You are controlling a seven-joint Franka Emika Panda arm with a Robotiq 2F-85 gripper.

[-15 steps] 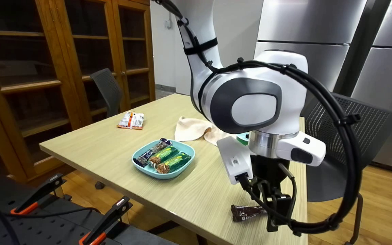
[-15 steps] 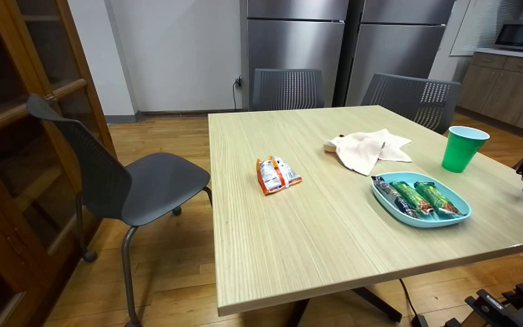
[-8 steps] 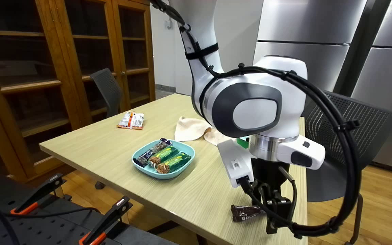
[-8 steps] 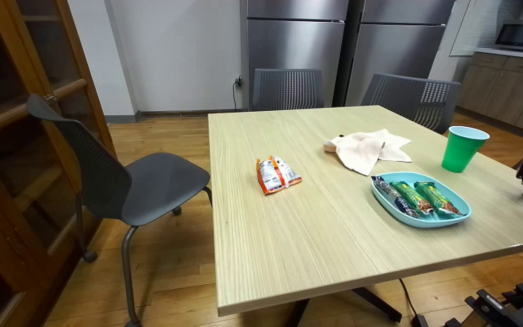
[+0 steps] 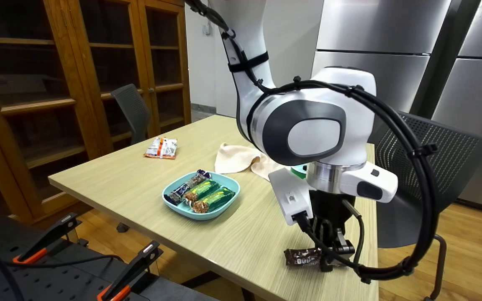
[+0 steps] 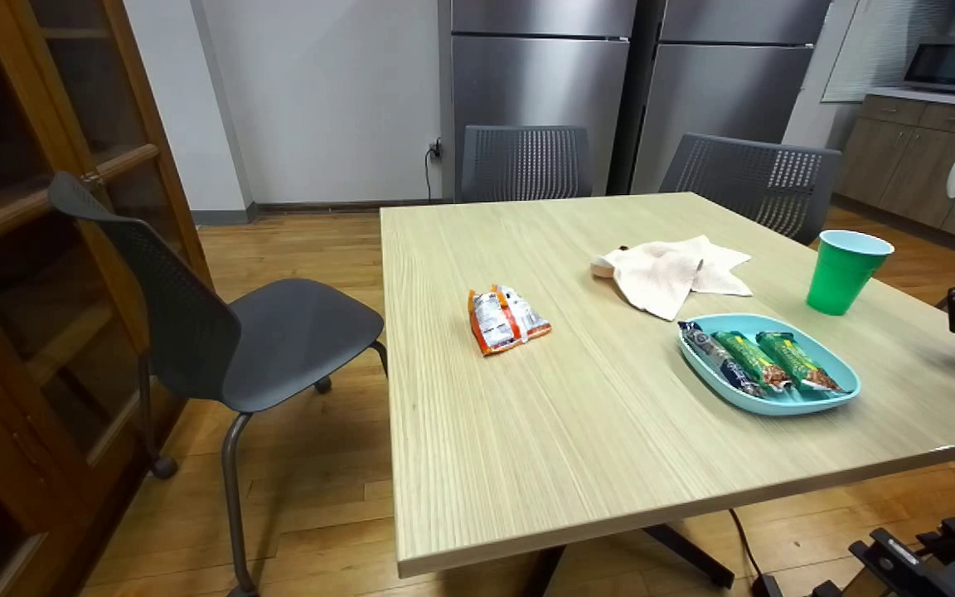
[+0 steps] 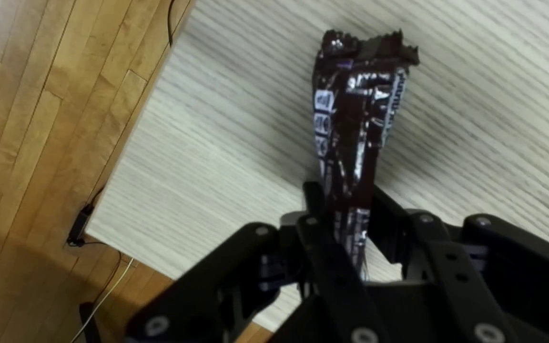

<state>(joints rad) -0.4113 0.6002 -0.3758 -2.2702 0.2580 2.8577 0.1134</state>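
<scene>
The gripper (image 7: 348,202) is pinching the brown-wrapped bar (image 7: 350,109) between its fingers (image 7: 389,224), squeezing across its narrow width, probably for steadiness; one crimped end (image 7: 374,51) is jutting past them. Well apart from the fingers, a blue tray (image 5: 201,216) is holding three wrapped snacks (image 5: 201,190).
</scene>
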